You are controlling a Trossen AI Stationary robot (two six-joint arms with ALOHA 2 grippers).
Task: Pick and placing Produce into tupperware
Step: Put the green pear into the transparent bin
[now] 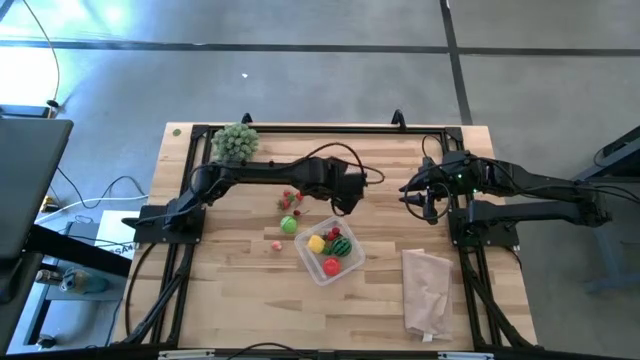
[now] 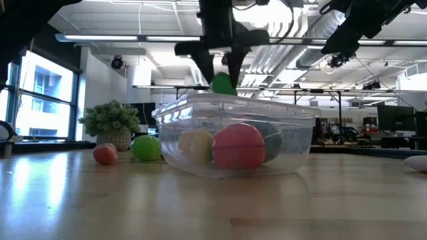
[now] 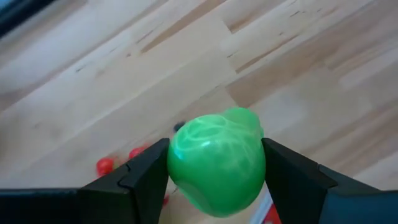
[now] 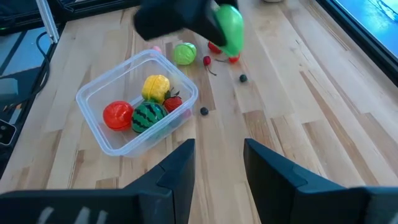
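From above, our left fingers hang over the bench middle, just beyond the tupperware; we should carry on until squarely over it, then lower before letting go.

At bench height, the green fruit rides above the tupperware rim, pinched.

Left wrist: fingers clamp the fruit on both sides.

Right wrist: our right fingers stand apart, empty, waiting near the bench's right edge.

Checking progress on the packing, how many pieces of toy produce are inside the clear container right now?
4: a red ball, a striped watermelon, a yellow piece and a small red strawberry-like piece, all clustered in the tupperware. Smaller ones may be hidden beneath.
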